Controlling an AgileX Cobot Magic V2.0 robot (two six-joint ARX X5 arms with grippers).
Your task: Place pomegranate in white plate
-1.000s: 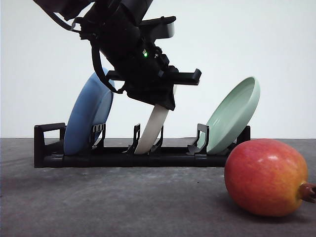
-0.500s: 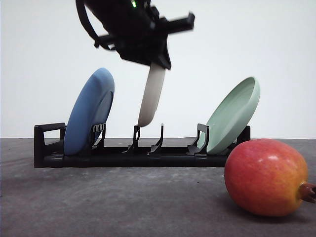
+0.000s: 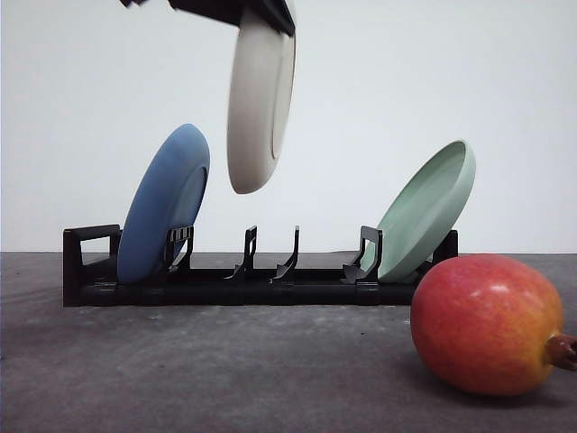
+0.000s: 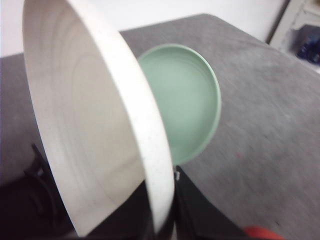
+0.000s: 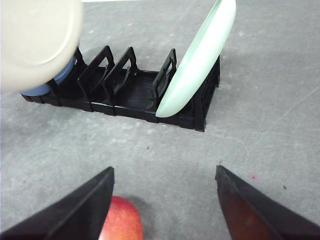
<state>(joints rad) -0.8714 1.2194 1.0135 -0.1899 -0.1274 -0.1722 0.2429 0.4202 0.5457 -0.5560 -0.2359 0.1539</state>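
Observation:
The white plate (image 3: 260, 99) hangs on edge in the air above the rack's middle slots, pinched at its top rim by my left gripper (image 3: 270, 13). In the left wrist view the left gripper (image 4: 164, 212) is shut on the white plate's (image 4: 95, 125) rim. The pomegranate (image 3: 487, 325) lies on the table at the front right, crown nub pointing right. My right gripper (image 5: 165, 205) is open well above the table, with the pomegranate (image 5: 121, 221) beyond its left finger (image 5: 75, 210). The white plate (image 5: 37, 40) also shows in the right wrist view.
A black dish rack (image 3: 225, 281) stands across the back of the grey table. A blue plate (image 3: 164, 203) leans in its left slot and a pale green plate (image 3: 428, 207) in its right slot, just behind the pomegranate. The rack's two middle slots hold nothing.
My left gripper has lifted the white plate up out of the rack's middle slot and clear of it. The pomegranate and the other plates have not moved.

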